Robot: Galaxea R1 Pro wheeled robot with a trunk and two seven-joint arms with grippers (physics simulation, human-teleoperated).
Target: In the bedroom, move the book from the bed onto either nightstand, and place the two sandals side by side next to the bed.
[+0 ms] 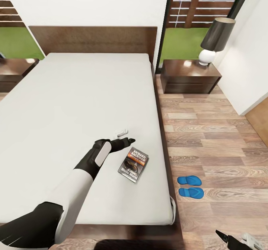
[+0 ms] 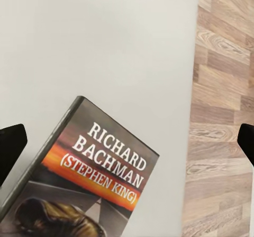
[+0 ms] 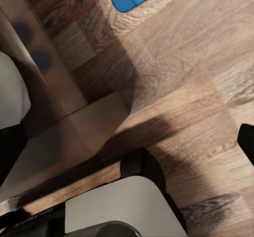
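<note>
Altogether: 1 book [image 1: 133, 164] on bed [image 1: 67, 104], 2 sandals [image 1: 190, 186], 2 nightstands [image 1: 190, 76].

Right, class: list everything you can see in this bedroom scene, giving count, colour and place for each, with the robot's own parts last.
bed: one, dark-brown frame and headboard, light-grey mattress, middle of the room.
book: one, dark cover with an orange band, flat on the mattress near the bed's right edge.
sandals: two, bright blue, side by side on the floor right of the bed.
nightstands: two, dark brown, one on each side of the headboard.
lamp: one, dark shade and white base, on the right nightstand.
floor: light-brown wood planks.
left hand: black, open above the mattress beside the book.
right hand: black, low over the floor at the head view's bottom right corner.
</note>
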